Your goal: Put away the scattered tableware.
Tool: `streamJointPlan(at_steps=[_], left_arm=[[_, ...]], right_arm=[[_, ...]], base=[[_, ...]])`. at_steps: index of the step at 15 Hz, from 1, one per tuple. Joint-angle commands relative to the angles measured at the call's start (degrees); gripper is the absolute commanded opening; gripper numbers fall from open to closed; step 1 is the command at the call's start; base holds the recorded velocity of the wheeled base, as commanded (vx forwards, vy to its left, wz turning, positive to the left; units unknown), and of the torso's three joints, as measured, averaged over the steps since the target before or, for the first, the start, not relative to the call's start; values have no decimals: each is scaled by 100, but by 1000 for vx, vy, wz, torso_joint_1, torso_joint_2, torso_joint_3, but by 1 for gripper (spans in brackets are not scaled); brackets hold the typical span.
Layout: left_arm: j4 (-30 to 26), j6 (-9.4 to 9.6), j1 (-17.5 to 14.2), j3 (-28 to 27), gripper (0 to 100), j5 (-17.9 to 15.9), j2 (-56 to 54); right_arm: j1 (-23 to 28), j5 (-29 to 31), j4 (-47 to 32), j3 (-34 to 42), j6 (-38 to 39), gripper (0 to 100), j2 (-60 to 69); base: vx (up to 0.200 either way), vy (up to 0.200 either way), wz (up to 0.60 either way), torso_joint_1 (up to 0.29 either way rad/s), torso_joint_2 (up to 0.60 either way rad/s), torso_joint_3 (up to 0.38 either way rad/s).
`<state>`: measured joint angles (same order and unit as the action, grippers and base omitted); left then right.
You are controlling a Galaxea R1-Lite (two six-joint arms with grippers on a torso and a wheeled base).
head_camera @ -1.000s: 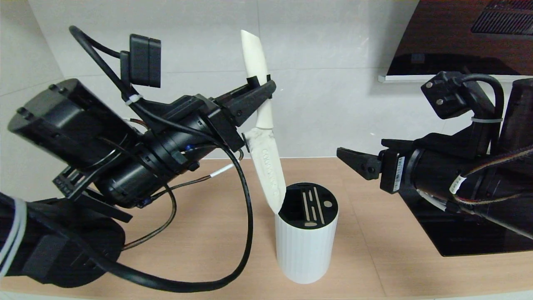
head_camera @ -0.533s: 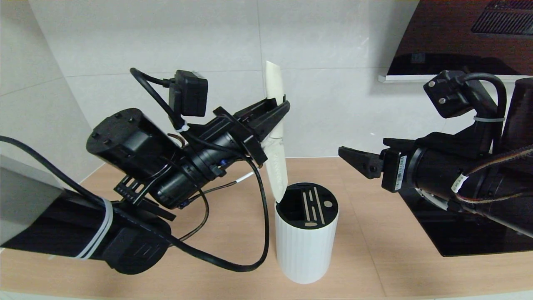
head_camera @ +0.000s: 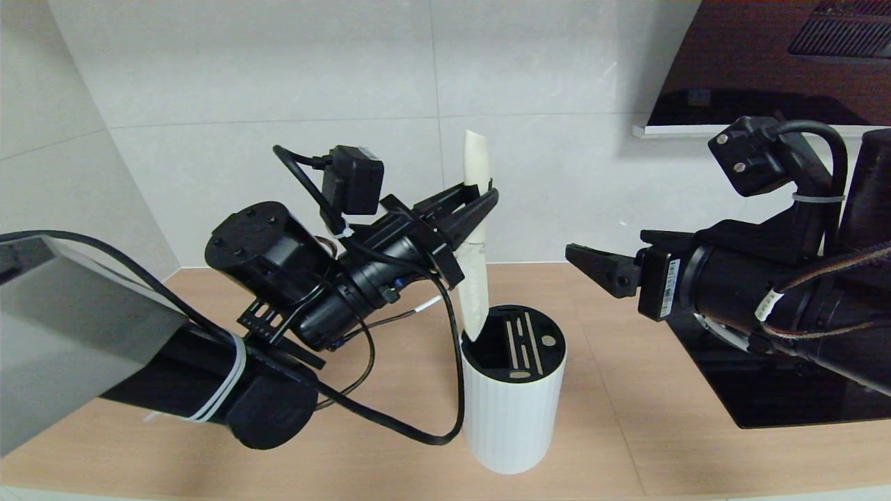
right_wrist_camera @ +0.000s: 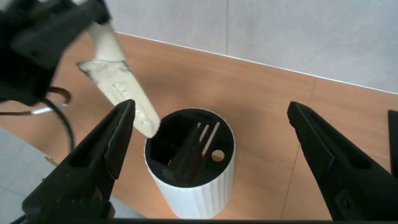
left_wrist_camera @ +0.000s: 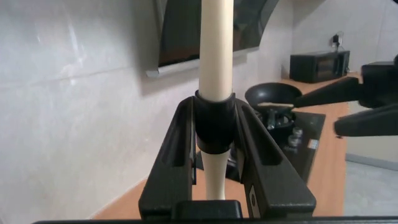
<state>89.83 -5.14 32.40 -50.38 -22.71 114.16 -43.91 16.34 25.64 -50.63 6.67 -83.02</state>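
Note:
A white knife (head_camera: 472, 292) with a cream handle hangs nearly upright, blade down. My left gripper (head_camera: 485, 206) is shut on its handle (left_wrist_camera: 216, 50), just above the blade. The blade's tip sits at the left rim of the white ribbed knife holder (head_camera: 514, 410), over the wide slot in its black top. In the right wrist view the knife (right_wrist_camera: 118, 78) leans toward the holder (right_wrist_camera: 199, 186). My right gripper (head_camera: 592, 268) hovers to the right of the holder and above it. It is open (right_wrist_camera: 210, 107), with nothing between its fingers.
The holder stands on a wooden counter (head_camera: 362, 390) against a tiled wall. A black cooktop (head_camera: 766, 396) lies at the right under a dark range hood (head_camera: 766, 62). A frying pan (left_wrist_camera: 273, 93) sits on the cooktop.
My left arm has swung right and lower with the knife. The knife has turned more upright, and its tip has come from the holder's outer left edge to its rim. The right arm stayed put.

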Motion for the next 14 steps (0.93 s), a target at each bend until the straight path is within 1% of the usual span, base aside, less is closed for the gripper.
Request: streamJointPlan(at_steps=[1,2,3,4,5,6,11,13,14], left_arm=[[17,5,47,-138,0,4,273],[17,22,56,-147,0,4,299],[17,128,91,-138,0,4,317],[17,277,117,-138,0,4,343],[17,365,144,-121,0,12,352],[17,391,187,-112,0,12,352],[17,400,240,-68,0,21,422],[17,383,302,-15,0,39,449],[17,365,381,55,0,47,458]], right_arm=[[-3,1,3,0,1,100,-4],[-3,1,3,0,1,100,-4],[-3,1,3,0,1,100,-4],[-3,1,3,0,1,100,-4],[-3,1,3,0,1,100,-4],[-3,1,3,0,1,100,-4],[-3,1,3,0,1,100,-13],[-3,1,3,9,1,100,-21],[-3,1,3,9,1,100,-39]], base=[[0,0,0,0,0,0],[0,0,0,0,0,0],[0,0,0,0,0,0],[0,0,0,0,0,0],[0,0,0,0,0,0],[0,0,0,0,0,0],[0,0,0,0,0,0],[0,0,0,0,0,0],[0,0,0,0,0,0]])
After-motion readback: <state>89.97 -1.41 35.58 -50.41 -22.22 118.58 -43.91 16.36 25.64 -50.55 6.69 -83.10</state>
